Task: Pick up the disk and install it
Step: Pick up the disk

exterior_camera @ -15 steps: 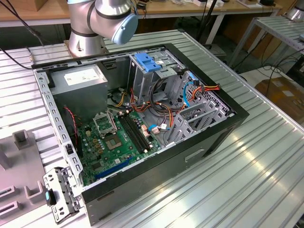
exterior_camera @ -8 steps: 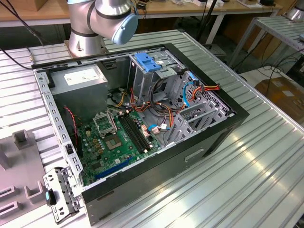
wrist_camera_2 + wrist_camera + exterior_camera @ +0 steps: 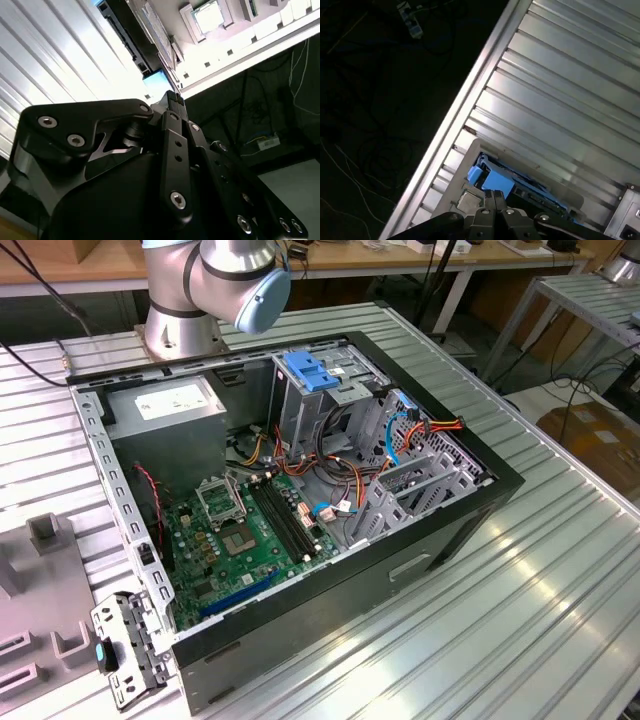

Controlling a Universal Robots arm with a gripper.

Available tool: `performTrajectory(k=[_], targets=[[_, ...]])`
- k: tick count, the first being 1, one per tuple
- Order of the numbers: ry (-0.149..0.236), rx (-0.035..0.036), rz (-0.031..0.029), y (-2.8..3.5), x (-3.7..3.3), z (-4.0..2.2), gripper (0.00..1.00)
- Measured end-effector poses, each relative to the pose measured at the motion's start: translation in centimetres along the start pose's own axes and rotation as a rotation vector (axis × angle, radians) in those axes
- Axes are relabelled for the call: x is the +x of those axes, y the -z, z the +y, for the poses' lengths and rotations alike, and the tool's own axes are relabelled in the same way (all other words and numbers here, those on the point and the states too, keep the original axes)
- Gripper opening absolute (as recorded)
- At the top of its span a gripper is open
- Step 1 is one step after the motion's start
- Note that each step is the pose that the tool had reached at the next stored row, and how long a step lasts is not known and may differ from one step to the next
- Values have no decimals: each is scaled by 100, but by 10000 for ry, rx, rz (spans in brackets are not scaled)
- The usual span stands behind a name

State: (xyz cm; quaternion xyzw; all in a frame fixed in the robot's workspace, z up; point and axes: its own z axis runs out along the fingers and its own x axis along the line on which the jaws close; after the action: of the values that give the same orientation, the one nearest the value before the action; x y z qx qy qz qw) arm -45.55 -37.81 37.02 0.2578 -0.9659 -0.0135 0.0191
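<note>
With its fingers pressed together, the gripper (image 3: pixel 494 194) holds nothing. The disk (image 3: pixel 494 180) lies just beyond the fingertips in a pale holder (image 3: pixel 470 160) on the slatted table (image 3: pixel 560 100). Judged progress: the disk is not yet grasped, and installation is outstanding.

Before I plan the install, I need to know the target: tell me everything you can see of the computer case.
The computer case is a black metal tower lying on its side on the ribbed aluminium table, side panel off, interior facing up. Inside show a green motherboard, a grey power supply with a white label, an upright bare-metal drive cage topped by a blue latch, and loose coloured cables.
</note>
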Motion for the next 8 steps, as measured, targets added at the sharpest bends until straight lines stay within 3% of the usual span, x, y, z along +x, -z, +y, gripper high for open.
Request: performTrajectory(k=[1, 5, 7, 8], targets=[[323, 10, 10, -1, 0, 0, 11], [951, 30, 32, -2, 0, 0, 11], [1654, 51, 57, -2, 0, 0, 11], [2318, 70, 81, -2, 0, 0, 11]])
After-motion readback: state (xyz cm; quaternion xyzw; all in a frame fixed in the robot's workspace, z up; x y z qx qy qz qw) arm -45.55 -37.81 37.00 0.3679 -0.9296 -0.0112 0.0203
